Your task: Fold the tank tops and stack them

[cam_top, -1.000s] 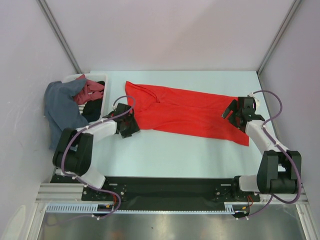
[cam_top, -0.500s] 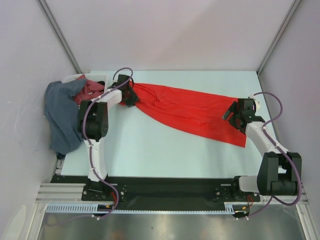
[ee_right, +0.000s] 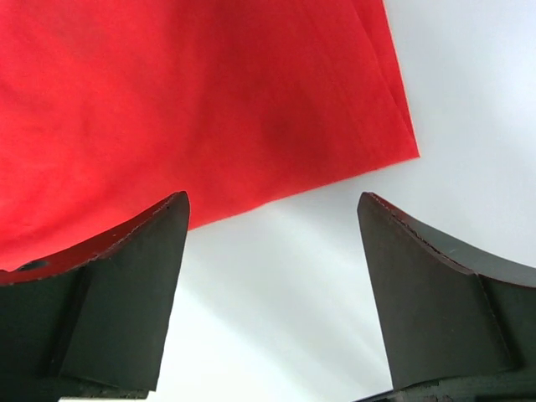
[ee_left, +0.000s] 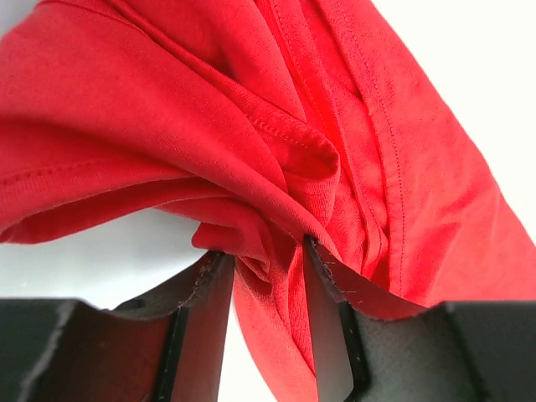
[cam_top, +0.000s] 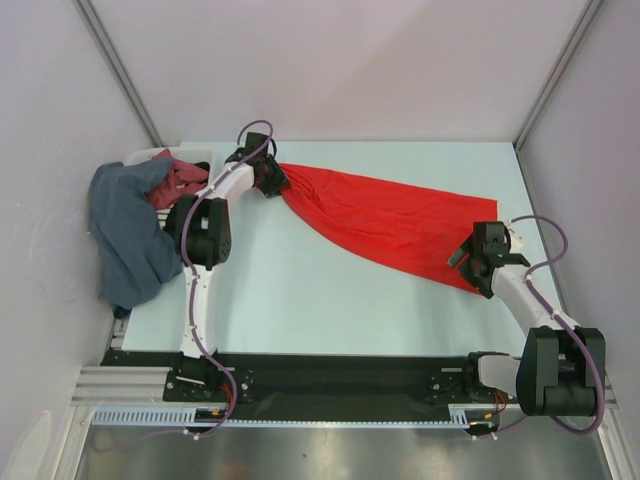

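Note:
A large bright red tank top [cam_top: 390, 220] lies slantwise across the table, drawn into a narrow bunch at its far left end. My left gripper [cam_top: 270, 180] is at that bunched end, part open around a gathered fold of the red cloth [ee_left: 167, 126]; the left wrist view shows fabric between both fingers of the left gripper [ee_left: 264, 247]. My right gripper [cam_top: 470, 262] hovers open just off the top's near right corner. In the right wrist view the red hem [ee_right: 167, 100] lies beyond the right gripper [ee_right: 272, 201], with only bare table between its fingers.
A white basket [cam_top: 195, 153] stands at the back left with a maroon cloth [cam_top: 182, 180] inside and a grey-blue cloth [cam_top: 125, 225] draped over its left side. Grey walls close in the table on three sides.
My left arm swung from the top's near left edge to its far left end and partly closed around it, bunching the cloth. The right gripper drew back off the hem toward me.

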You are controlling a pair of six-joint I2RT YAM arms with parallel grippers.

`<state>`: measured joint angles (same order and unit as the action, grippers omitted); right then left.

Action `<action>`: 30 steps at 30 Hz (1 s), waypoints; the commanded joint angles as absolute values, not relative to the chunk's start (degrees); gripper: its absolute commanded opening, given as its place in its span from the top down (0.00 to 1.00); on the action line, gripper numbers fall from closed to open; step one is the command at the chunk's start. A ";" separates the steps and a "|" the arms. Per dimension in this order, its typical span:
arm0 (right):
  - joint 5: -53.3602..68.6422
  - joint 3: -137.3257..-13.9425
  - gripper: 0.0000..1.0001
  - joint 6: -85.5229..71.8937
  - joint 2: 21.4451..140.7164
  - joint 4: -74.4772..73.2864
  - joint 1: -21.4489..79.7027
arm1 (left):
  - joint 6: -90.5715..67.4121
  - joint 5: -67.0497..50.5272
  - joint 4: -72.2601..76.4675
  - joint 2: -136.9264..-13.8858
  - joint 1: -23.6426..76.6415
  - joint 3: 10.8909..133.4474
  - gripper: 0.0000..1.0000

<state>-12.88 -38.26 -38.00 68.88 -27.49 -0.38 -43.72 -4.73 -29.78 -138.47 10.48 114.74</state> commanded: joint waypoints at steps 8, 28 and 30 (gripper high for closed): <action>-11.87 -35.68 0.14 -40.17 73.11 -24.44 -7.99 | -44.12 -6.33 -28.56 -135.97 10.63 111.97 0.55; -9.67 -39.99 1.00 -40.86 74.46 -32.77 10.17 | -40.96 -6.50 -31.64 -136.49 7.12 115.31 0.53; -8.01 -39.20 1.00 -43.32 72.69 -35.32 17.27 | -40.78 -6.33 -32.34 -137.28 6.77 117.32 0.53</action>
